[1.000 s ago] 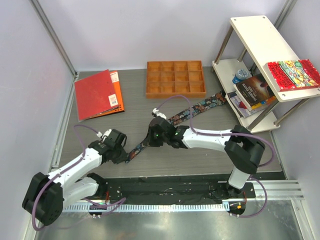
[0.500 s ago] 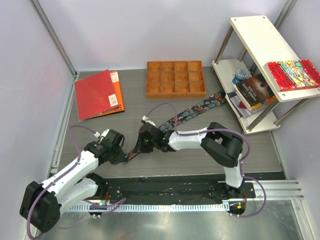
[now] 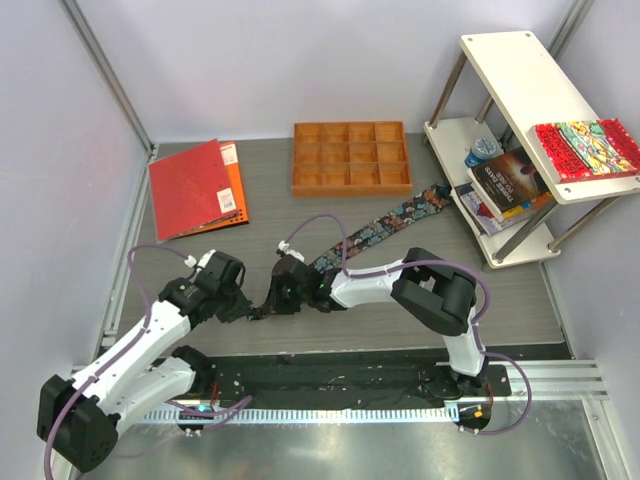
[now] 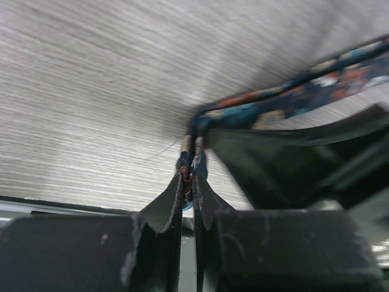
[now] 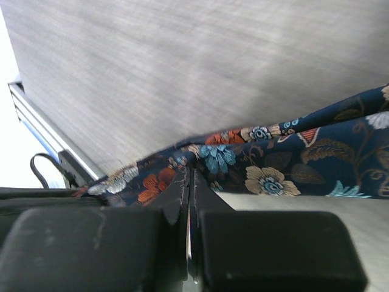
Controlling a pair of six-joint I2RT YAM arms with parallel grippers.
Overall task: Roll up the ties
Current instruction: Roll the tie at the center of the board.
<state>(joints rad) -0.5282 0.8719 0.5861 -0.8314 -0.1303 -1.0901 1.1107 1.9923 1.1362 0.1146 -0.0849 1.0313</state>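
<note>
The tie [image 3: 385, 222], dark navy with orange, teal and white flowers, lies in a diagonal from the shelf's foot down to the left. Its narrow end sits between my two grippers. My left gripper [image 3: 247, 308] is shut on the very tip of the tie [image 4: 193, 159], which hangs pinched between the fingertips. My right gripper [image 3: 270, 298] is a short way along the band, shut on the tie's edge [image 5: 209, 159]. In the left wrist view the tie [image 4: 316, 91] runs off to the right, behind the dark body of the right gripper [image 4: 292, 161].
An orange compartment tray [image 3: 351, 157] stands at the back. A red folder [image 3: 195, 187] lies at the back left. A white shelf [image 3: 545, 95] at the right holds books and a red patterned book [image 3: 585, 148]. A black mat [image 3: 330, 378] lines the near edge.
The right gripper has slid left and nearer along the tie, close to the left gripper. The left arm shifted slightly, and the tie's narrow end bunched up between them.
</note>
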